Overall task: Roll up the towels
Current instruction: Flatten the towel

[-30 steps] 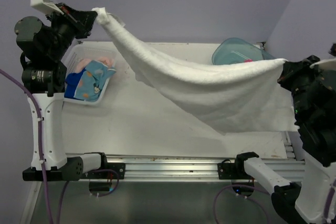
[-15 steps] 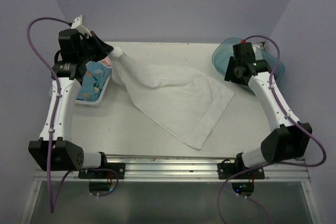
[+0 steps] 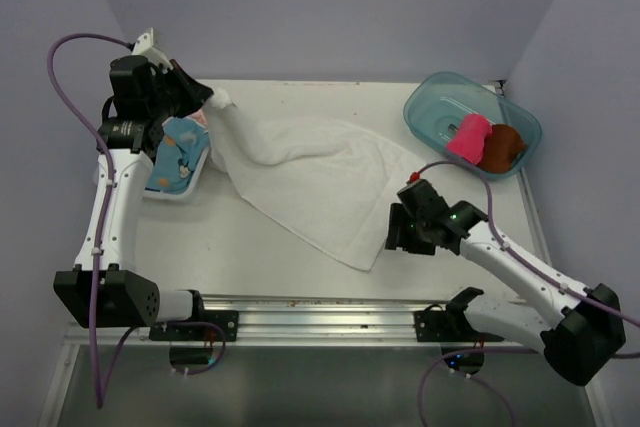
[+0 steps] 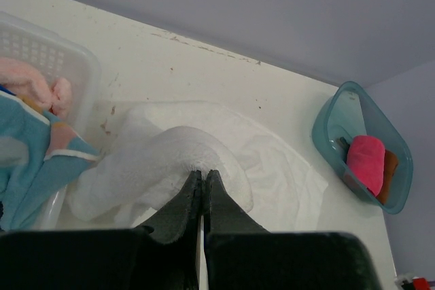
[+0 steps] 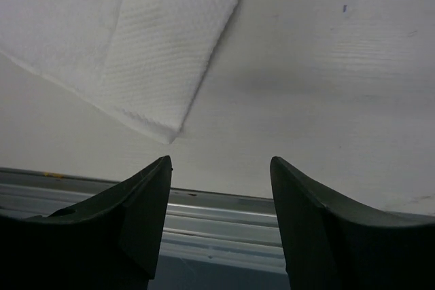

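A large white towel [image 3: 320, 182] lies spread and rumpled on the table, one corner lifted at the back left. My left gripper [image 3: 213, 100] is shut on that corner; in the left wrist view its jaws [image 4: 204, 176] pinch the bunched white towel [image 4: 149, 164]. My right gripper [image 3: 395, 239] hovers open and empty just right of the towel's near corner [image 5: 163, 52], its jaws [image 5: 221, 162] wide apart over bare table. A hot pink towel roll [image 3: 468, 135] and a brown one [image 3: 503, 145] lie in the teal tub [image 3: 430, 112].
A white lattice basket [image 3: 170, 197] at the left holds a cartoon-print light blue towel [image 3: 178, 157] and a peach one [image 4: 30, 79], right beside my left gripper. The aluminium rail [image 3: 320, 312] runs along the near table edge, close ahead of my right gripper.
A second ago both grippers held the white towel stretched in the air. The right gripper let go; the towel dropped onto the table. The right arm swung past the tub to the towel's near corner.
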You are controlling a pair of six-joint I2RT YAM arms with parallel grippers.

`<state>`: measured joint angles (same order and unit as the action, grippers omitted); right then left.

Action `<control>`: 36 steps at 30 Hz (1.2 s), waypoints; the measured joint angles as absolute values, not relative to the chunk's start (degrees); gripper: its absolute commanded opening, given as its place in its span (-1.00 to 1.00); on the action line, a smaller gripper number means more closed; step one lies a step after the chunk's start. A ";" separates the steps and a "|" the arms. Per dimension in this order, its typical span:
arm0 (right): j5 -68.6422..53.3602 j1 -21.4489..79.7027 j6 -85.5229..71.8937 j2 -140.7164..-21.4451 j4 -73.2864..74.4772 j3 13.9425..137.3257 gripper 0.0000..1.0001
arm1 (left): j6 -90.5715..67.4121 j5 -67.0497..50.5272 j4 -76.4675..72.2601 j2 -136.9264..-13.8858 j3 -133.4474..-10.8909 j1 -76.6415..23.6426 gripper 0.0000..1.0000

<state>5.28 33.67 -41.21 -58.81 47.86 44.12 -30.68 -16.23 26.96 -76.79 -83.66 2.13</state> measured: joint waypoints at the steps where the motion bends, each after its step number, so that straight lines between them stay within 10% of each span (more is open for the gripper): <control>1: 5.04 36.62 -43.11 -60.36 47.42 43.09 0.32 | -30.68 -16.21 26.98 -76.79 -83.66 2.13 -1.00; 14: 8.69 54.02 -53.10 -83.85 35.99 46.19 0.21 | -30.59 -16.23 27.18 -77.01 -83.66 2.13 -1.00; 22: 15.81 53.60 -54.96 -87.88 35.59 48.29 -1.00 | -30.28 -16.23 27.94 -77.01 -83.66 2.13 -1.00; 33: 21.65 33.19 -49.39 -68.29 39.46 46.19 -1.00 | -29.76 -16.56 27.92 -77.03 -83.59 2.13 -1.00; 36: 20.10 33.98 -47.59 -65.63 39.62 47.72 -0.61 | -29.78 -16.78 27.88 -77.03 -83.40 2.13 -1.00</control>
<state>20.10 33.98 -47.59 -65.63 39.62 47.72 -29.78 -16.78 27.88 -77.03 -83.40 2.13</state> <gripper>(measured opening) 0.091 0.015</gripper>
